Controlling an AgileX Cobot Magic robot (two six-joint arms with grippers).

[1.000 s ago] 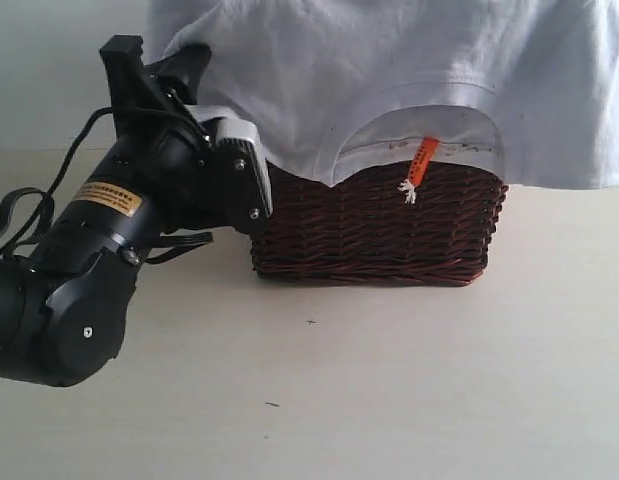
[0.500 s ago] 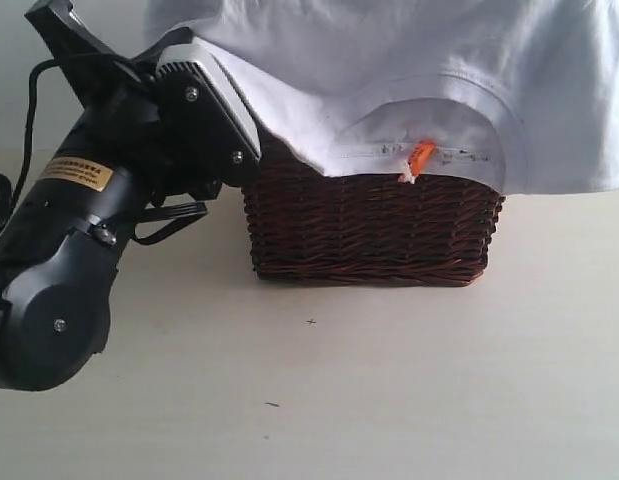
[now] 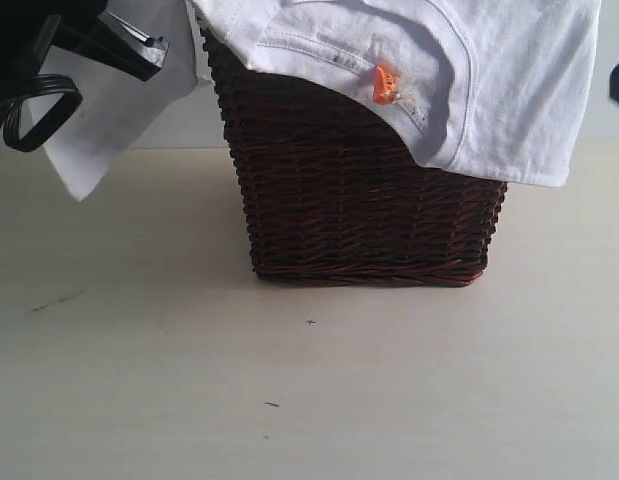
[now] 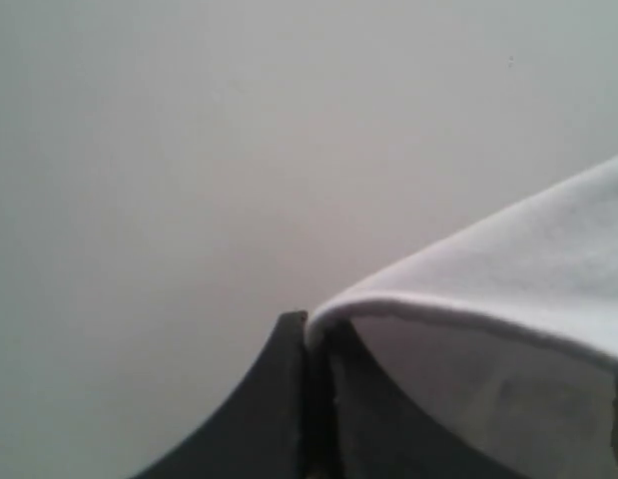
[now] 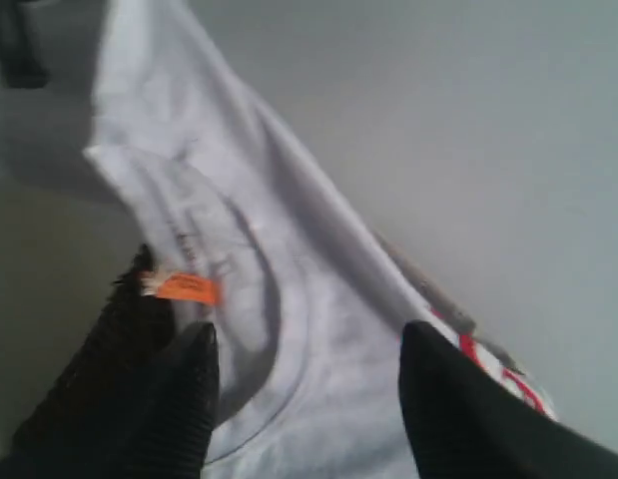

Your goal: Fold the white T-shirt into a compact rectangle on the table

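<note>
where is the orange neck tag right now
In the exterior view the orange neck tag sits at the collar of the white T-shirt, right of centre near the top, against the upper front of the brown wicker basket.

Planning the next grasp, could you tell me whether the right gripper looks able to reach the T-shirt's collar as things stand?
Probably yes: the right gripper hangs open facing the collar of the white T-shirt, with nothing between them.

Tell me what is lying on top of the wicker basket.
The white T-shirt drapes over the basket, its orange neck tag hanging over the near side. The cloth covers the basket's opening, so its inside cannot be seen.
</note>
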